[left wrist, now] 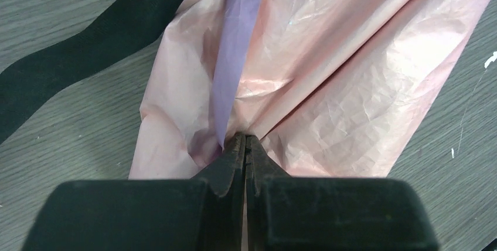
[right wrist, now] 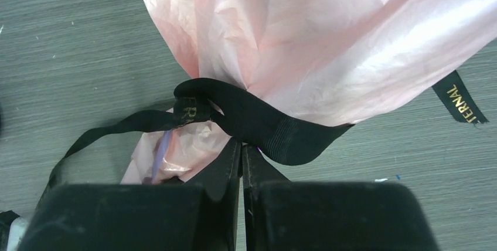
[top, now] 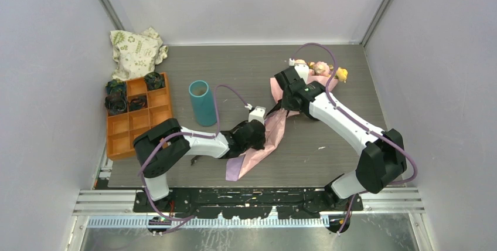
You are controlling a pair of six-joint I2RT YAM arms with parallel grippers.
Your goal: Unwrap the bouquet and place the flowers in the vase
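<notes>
1. Much of the bouquet (top: 274, 129) is being hidden. Its stems are being covered by the pink paper wrap (left wrist: 328, 87), and its middle is being crossed by the right arm (top: 340, 116).
2. Only three blooms (top: 320, 67) are being shown, one cream, one pink and one yellow, at the far right end. Any others cannot be made out.
3. The bouquet is lying flat and slantwise on the desk (top: 328, 151), with the wrap's tail trailing toward the near edge, right of the vase (top: 202, 103).
4. A fold of the wrap is being pinched by the left gripper (left wrist: 244, 142), whose jaws are closed tight, beside a lilac strip (left wrist: 237, 46).
5. The right gripper (right wrist: 241, 145) is likewise being kept closed. Its tips are meeting the near edge of the black ribbon (right wrist: 258, 122) tied round the wrap and appear to be nipping it, though the contact is hard to judge.
6. Gold lettering is being cut off on one ribbon tail at the right of the right wrist view.
7. One teal vase is standing upright and empty, well apart from the blooms.
8. One orange tray (top: 126, 131) is lying at the left with four dark bundles (top: 115, 104) in its far compartments, and one cloth bag (top: 136, 51) is lying beyond it.
9. The desk is grey wood-grain and is being enclosed by pale walls (top: 246, 4).
</notes>
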